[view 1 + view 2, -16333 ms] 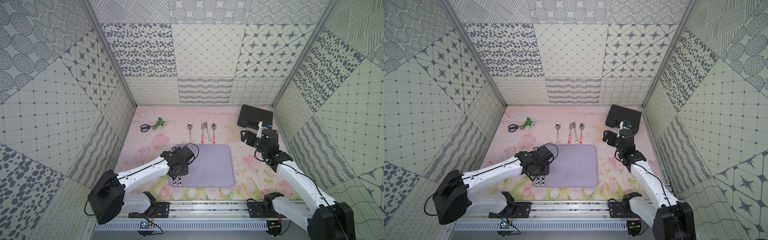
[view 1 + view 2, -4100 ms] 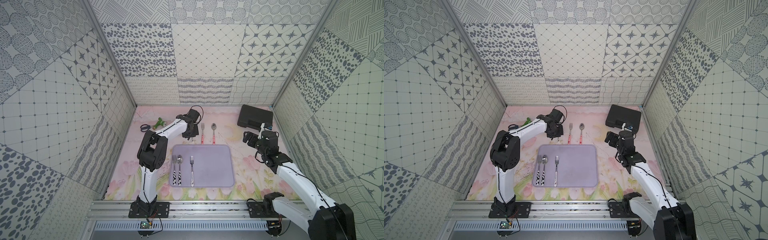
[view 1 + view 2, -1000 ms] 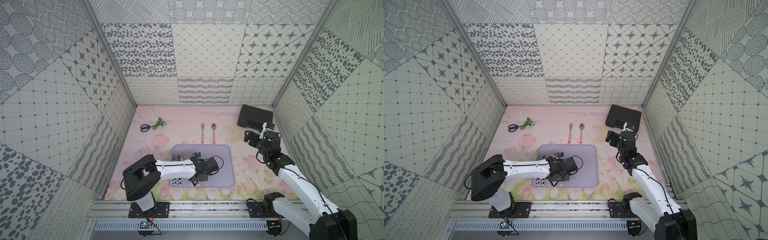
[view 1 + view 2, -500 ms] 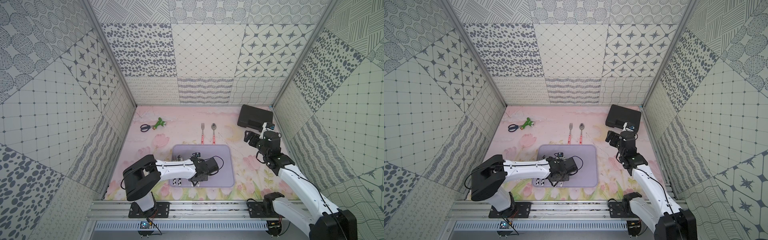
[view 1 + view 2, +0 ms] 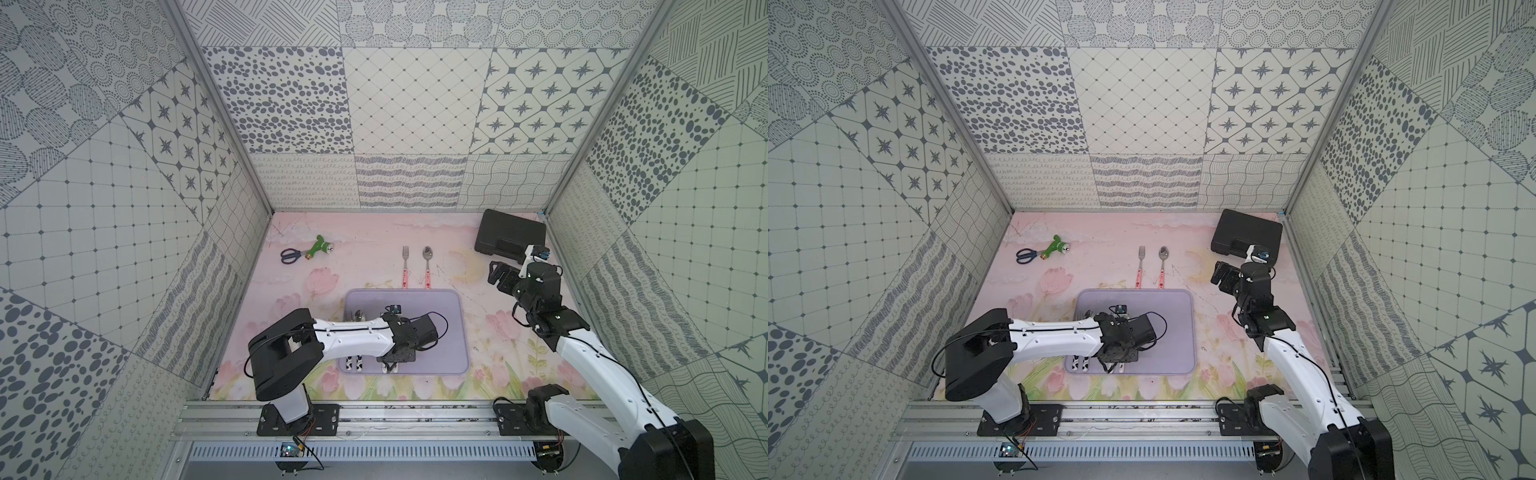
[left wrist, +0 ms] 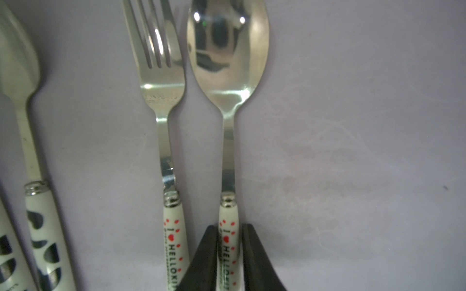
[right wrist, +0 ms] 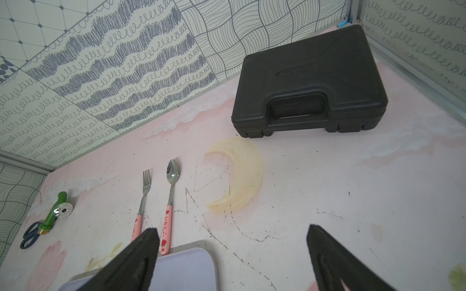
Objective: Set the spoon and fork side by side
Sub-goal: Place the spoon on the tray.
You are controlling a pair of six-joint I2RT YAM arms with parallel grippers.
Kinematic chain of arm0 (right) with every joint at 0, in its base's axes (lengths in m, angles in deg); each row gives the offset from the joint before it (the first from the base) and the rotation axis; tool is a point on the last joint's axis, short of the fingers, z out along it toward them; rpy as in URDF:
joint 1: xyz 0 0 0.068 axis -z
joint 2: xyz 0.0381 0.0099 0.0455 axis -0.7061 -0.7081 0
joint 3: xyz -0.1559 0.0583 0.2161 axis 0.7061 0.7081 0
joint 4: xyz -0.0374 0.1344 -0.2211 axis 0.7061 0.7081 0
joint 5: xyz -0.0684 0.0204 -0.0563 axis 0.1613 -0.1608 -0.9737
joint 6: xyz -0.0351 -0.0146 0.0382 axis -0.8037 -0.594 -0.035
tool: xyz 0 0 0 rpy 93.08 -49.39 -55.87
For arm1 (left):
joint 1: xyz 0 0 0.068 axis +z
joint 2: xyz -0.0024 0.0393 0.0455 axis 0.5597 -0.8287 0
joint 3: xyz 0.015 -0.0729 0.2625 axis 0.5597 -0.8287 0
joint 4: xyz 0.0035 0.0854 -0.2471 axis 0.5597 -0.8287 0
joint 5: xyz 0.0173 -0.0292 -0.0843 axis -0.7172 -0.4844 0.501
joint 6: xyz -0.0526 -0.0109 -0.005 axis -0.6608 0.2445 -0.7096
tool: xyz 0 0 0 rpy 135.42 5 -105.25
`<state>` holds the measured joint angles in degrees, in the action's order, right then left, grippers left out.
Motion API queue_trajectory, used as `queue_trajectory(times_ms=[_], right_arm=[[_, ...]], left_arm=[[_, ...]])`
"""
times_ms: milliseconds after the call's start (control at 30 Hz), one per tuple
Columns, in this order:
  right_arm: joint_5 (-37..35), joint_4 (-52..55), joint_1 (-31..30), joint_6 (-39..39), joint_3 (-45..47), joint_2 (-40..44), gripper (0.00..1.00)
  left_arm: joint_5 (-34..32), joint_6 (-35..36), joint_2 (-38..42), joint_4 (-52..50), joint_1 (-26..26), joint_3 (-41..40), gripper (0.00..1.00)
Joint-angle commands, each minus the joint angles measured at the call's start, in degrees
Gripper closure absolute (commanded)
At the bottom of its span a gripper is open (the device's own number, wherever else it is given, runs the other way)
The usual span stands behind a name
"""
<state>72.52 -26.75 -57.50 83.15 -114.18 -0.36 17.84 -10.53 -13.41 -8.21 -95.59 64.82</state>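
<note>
left tool (image 6: 230,248) now slightly parted around spoon (image 6: 228,75) handle

Three tall walls (image 5: 407,104) close in the space, papered in a patchwork of grey-on-cream patterns: dots, stars, diamond grids, wavy lines and curls. Aluminium posts (image 5: 216,108) run up the two back corners. The table (image 5: 365,257) wears a pale pink cover printed with tulips along the near edge, clouds at the far edge and a yellow crescent moon (image 7: 239,173); it is scuffed with dark scratches. A metal rail (image 5: 415,419) crosses the front. The light is even and soft.
</note>
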Motion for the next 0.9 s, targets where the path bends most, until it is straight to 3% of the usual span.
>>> queue_trajectory(times_ms=[0, 500, 867], right_arm=[[-0.32, -1.14, -0.34, -0.21, 0.39, 0.07, 0.03], [0.06, -1.21, -0.34, -0.29, 0.39, 0.05, 0.03], [0.51, -1.57, -0.34, -0.47, 0.66, 0.09, 0.03]], left_arm=[[-1.03, -0.02, 0.60, -1.98, -0.58, 0.75, 0.74], [-4.36, 4.39, 6.75, -5.78, 0.26, 6.00, 0.63], [-1.46, 13.06, 7.72, -5.01, 9.56, 12.61, 0.60]])
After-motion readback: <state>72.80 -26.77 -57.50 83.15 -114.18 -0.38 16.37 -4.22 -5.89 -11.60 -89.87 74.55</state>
